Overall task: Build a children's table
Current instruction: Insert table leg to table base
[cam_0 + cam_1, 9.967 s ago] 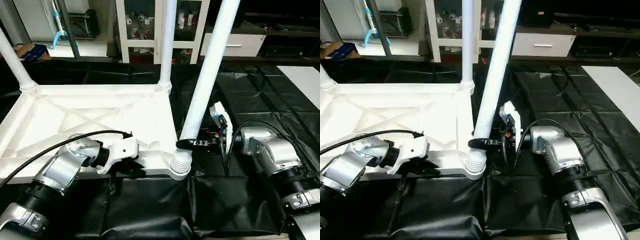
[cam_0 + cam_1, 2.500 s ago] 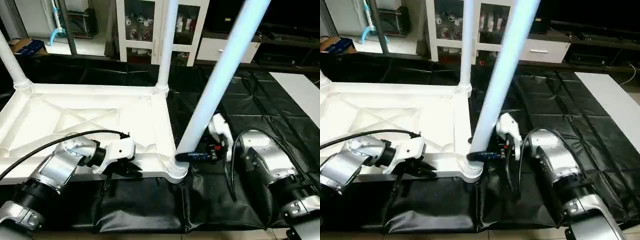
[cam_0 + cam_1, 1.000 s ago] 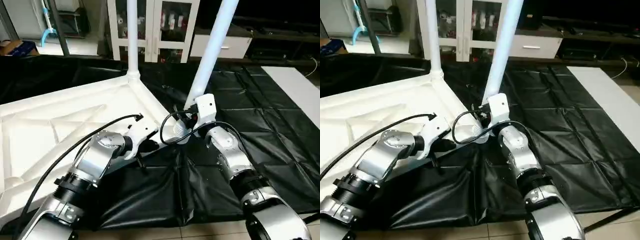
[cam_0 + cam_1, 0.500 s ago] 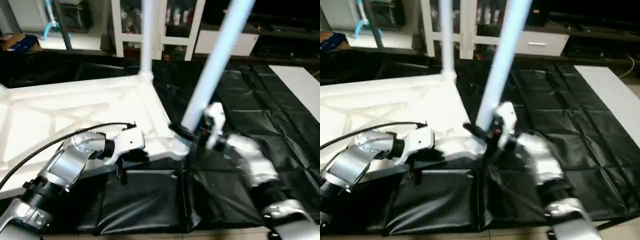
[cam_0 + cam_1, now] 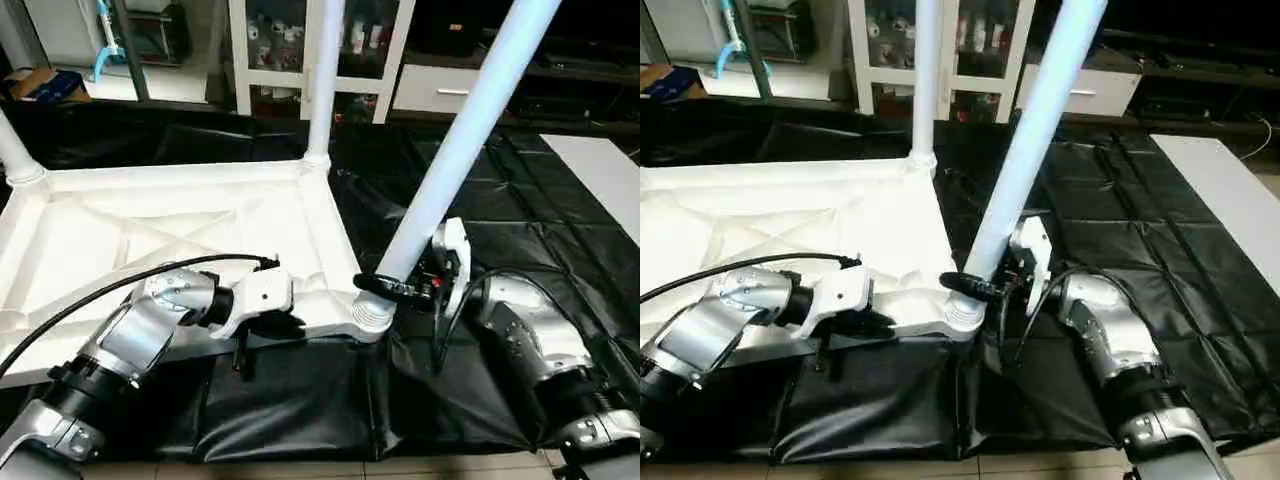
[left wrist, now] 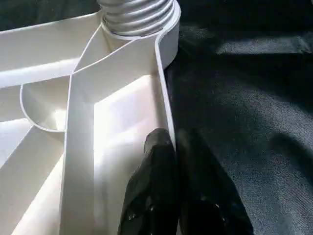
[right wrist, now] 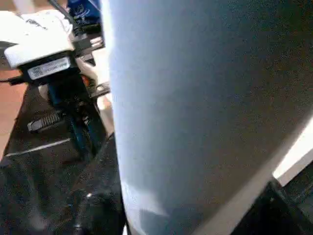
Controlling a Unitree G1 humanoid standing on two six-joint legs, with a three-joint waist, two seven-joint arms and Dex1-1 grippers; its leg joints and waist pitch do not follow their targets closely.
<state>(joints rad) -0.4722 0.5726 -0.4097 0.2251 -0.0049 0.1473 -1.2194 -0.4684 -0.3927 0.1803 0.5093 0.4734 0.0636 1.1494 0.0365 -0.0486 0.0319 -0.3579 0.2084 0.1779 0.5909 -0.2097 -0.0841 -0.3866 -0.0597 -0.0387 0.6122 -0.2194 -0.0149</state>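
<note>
Left eye view: the top (image 5: 170, 225) lies underside up on black sheeting (image 5: 520, 210), with one leg (image 5: 322, 80) upright in the far right socket, another leg (image 5: 14, 150) at the far left corner, and a third leg (image 5: 465, 140) leaning in the near right socket (image 5: 372, 312). The right gripper (image 5: 385, 287) is clamped around that leaning leg just above its threads. The left gripper (image 6: 172, 161), seen in the left wrist view, pinches the near rim of the top, one finger on each side of the wall.
</note>
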